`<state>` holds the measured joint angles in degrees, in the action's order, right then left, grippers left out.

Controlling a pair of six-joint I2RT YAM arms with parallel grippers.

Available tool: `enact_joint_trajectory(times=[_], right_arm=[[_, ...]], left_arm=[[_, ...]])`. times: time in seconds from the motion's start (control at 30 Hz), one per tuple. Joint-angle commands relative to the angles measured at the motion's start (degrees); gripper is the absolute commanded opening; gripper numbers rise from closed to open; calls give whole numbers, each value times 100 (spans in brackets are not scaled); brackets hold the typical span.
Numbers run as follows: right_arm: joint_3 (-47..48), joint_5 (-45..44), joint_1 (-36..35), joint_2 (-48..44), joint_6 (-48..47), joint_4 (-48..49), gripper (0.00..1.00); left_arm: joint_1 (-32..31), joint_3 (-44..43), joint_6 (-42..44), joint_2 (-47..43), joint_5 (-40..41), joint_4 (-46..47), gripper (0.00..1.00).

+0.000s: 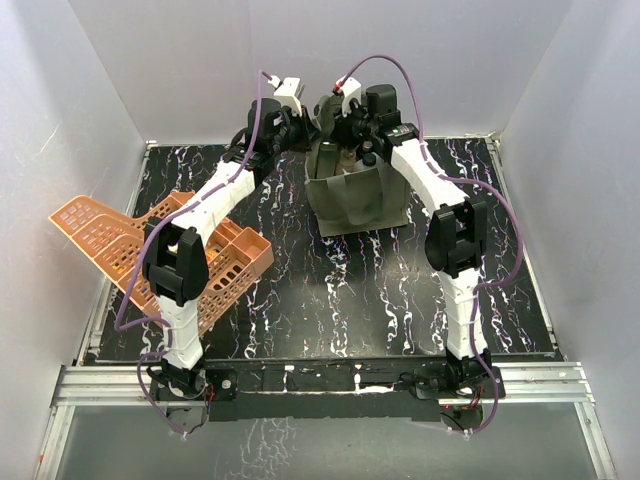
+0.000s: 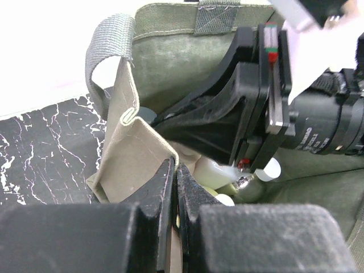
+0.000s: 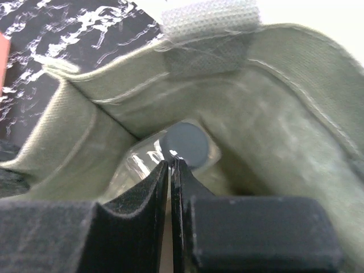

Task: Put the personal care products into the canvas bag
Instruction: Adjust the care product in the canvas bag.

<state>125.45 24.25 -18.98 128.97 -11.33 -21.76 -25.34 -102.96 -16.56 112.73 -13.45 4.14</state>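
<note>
The olive-green canvas bag [image 1: 355,200] stands open at the back middle of the table. My left gripper [image 1: 303,133] is at its left rim; in the left wrist view [image 2: 175,166] its fingers are shut on the bag's folded side wall [image 2: 136,153]. My right gripper [image 1: 352,150] reaches down inside the bag and is shut with nothing between the fingers [image 3: 170,162], its tips right over a clear bottle [image 3: 133,165] with a dark cap [image 3: 185,143]. A white bottle [image 2: 213,170], a yellow-green one [image 2: 211,194] and a white cap [image 2: 273,168] lie in the bag.
Two orange lattice baskets [image 1: 235,262] lie at the left, one tilted over the table's edge [image 1: 95,235], one beside the left arm. White walls enclose the table on three sides. The bag's strap handle [image 2: 108,57] stands up by my left gripper.
</note>
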Motion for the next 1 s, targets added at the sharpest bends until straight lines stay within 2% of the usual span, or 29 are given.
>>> enact_joint_trajectory(times=[0.0, 0.33, 0.63, 0.97], right_arm=[[16, 355, -138, -29, -350, -1163, 10], [-25, 275, -186, -56, -434, -1084, 10], [-174, 270, -282, -89, -938, -1764, 9], [-487, 430, -360, -143, -1061, -2251, 8]], left_arm=[[-77, -73, 55, -699, -184, 570, 0], [-76, -27, 95, -739, -177, 561, 0], [-74, 2, 88, -772, -69, 607, 0], [-66, -319, 32, -667, 764, 436, 0]])
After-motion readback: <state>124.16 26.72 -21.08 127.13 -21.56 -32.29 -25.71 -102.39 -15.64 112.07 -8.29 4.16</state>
